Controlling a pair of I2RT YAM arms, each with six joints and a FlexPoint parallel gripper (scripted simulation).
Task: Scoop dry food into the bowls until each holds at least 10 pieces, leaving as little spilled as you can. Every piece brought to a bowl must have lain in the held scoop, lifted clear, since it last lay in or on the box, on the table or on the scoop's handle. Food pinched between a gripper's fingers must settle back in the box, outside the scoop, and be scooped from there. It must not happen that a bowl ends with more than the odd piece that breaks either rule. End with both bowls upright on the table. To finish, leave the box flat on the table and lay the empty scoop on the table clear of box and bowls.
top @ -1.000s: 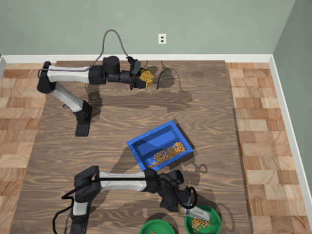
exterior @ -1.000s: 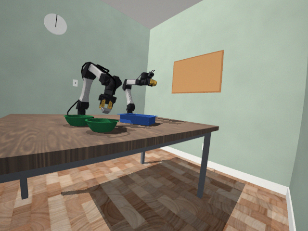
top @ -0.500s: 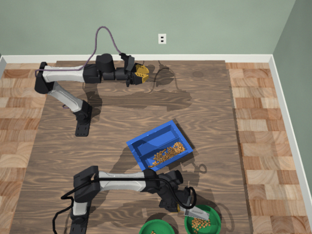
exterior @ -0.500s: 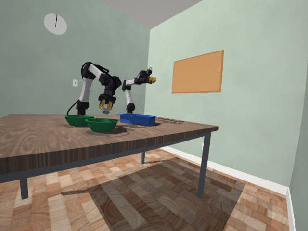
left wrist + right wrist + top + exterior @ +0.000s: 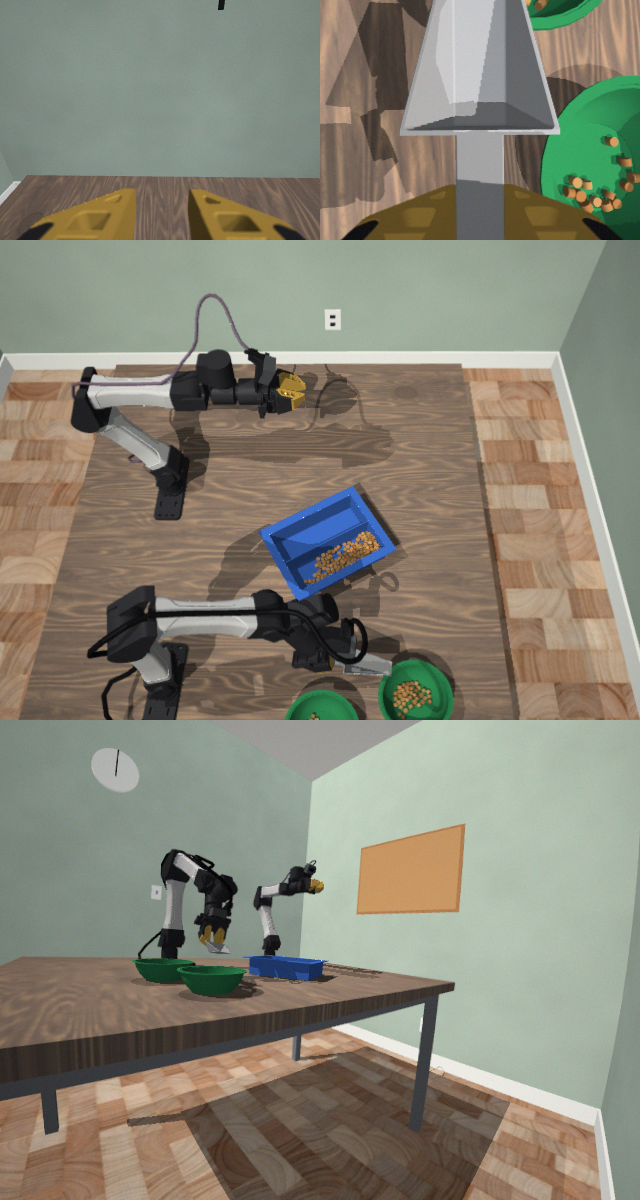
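Wood tbl: R tool (image 5: 336,662) (image 5: 212,935) (image 5: 480,212) clamped on scoop (image 5: 368,666) (image 5: 218,947) (image 5: 480,65); L tool (image 5: 298,391) (image 5: 316,885) (image 5: 162,215) part-open, nothing held.

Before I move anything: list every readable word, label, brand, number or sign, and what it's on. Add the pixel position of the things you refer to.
No readable text in any view.
Round white wall clock (image 5: 115,770): no numerals visible, just a dark hand mark.
White wall outlet (image 5: 332,319): slots only.
Orange rectangular wall board (image 5: 410,869): blank.
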